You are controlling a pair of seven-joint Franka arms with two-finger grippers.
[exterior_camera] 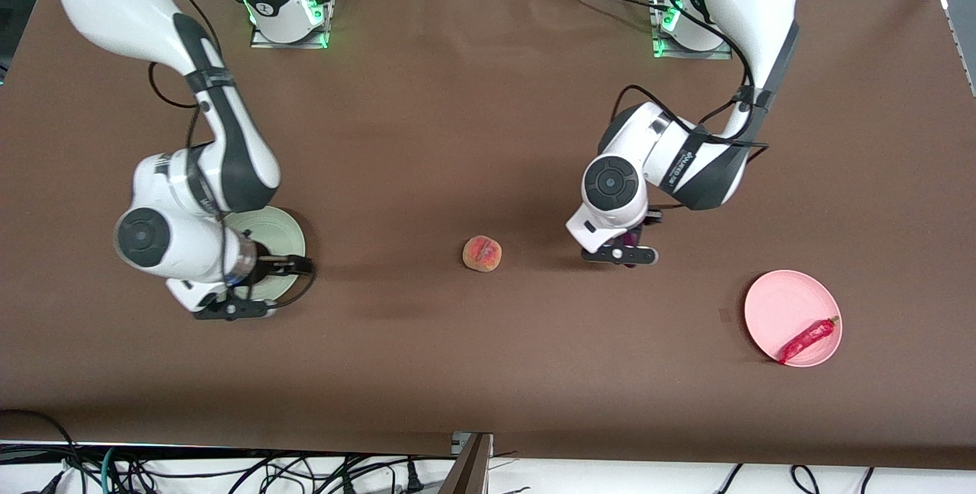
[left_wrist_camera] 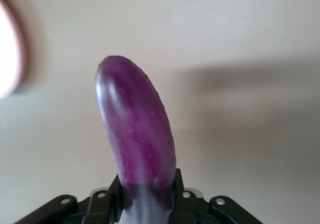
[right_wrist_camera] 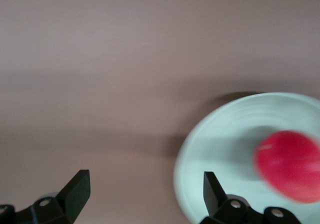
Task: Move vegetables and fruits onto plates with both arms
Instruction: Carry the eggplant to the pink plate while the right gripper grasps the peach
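Purple eggplant (left_wrist_camera: 136, 139) sits clamped in your left gripper (left_wrist_camera: 145, 199), fingers (left_wrist_camera: 178, 186) pressed on either side of its lower end, the rest poking out over bare brown surface (exterior_camera: 473, 113). From the front view you see that gripper (exterior_camera: 627, 248) hanging over the surface between the peach (exterior_camera: 482, 253) and the pink plate (exterior_camera: 785, 299), with only a sliver of purple showing under the wrist.

Your right gripper (right_wrist_camera: 145, 191) stands wide, fingers (right_wrist_camera: 77, 186) well apart and nothing between them. It hovers at the edge of the green plate (right_wrist_camera: 220, 139); the front view puts it (exterior_camera: 229, 303) over that plate's rim (exterior_camera: 286, 223) at the right arm's end of the surface. A red fruit (right_wrist_camera: 287, 165) lies on the green plate, seen only from the right wrist, since the arm hides it from the front.

Peach rests alone on the surface, about mid-length, well apart from both plates.

Pink plate lies toward the left arm's end, nearer the front camera than the peach. A chili (exterior_camera: 808, 339) lies on it, near the rim, green stem pointing toward the left arm's end.
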